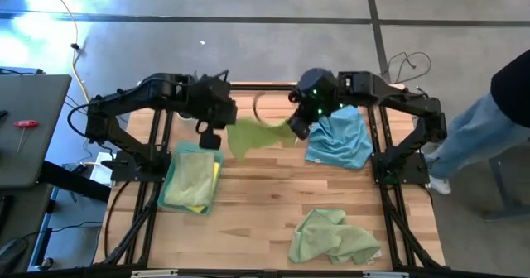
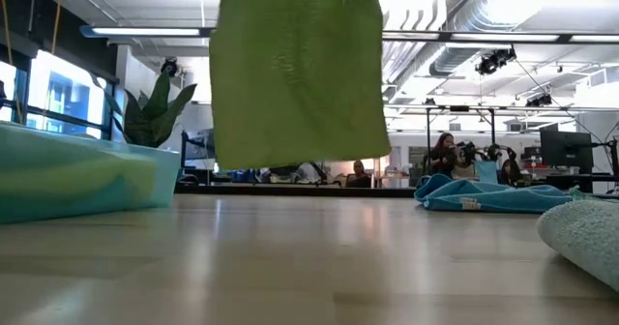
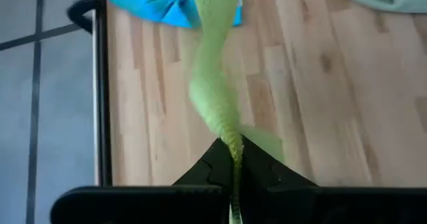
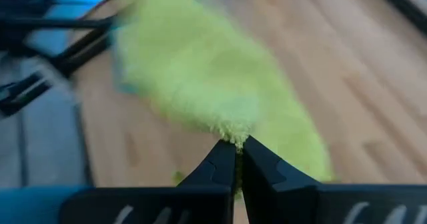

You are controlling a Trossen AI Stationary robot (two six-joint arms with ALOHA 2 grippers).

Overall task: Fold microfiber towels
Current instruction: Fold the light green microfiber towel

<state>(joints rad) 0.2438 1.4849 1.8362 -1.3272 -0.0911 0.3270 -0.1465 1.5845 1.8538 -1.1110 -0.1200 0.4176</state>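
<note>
A lime-green microfiber towel hangs in the air between my two grippers over the far middle of the table. In the low view the towel hangs as a flat sheet, its lower edge clear of the table top. My left gripper is shut on its left end and my right gripper on its right end. A sky-blue towel lies crumpled at the far right. A pale green towel lies bunched at the near right. A stack of folded towels rests on the left. My left gripper pinches an edge of the towel between its two fingers, slanting down from the table's left. The cloth runs away from the fingertips as a narrow twisted band, lifted clear. My right gripper pinches the towel's upper edge between its two fingertips, slanting down from the table's right. The cloth spreads wide beyond the fingers and hangs clear of the table.
A spiky green potted plant stands behind the folded stack. Bare wood lies in the middle and near left. A person's legs stand beside the table's right edge. A black metal frame borders both sides.
</note>
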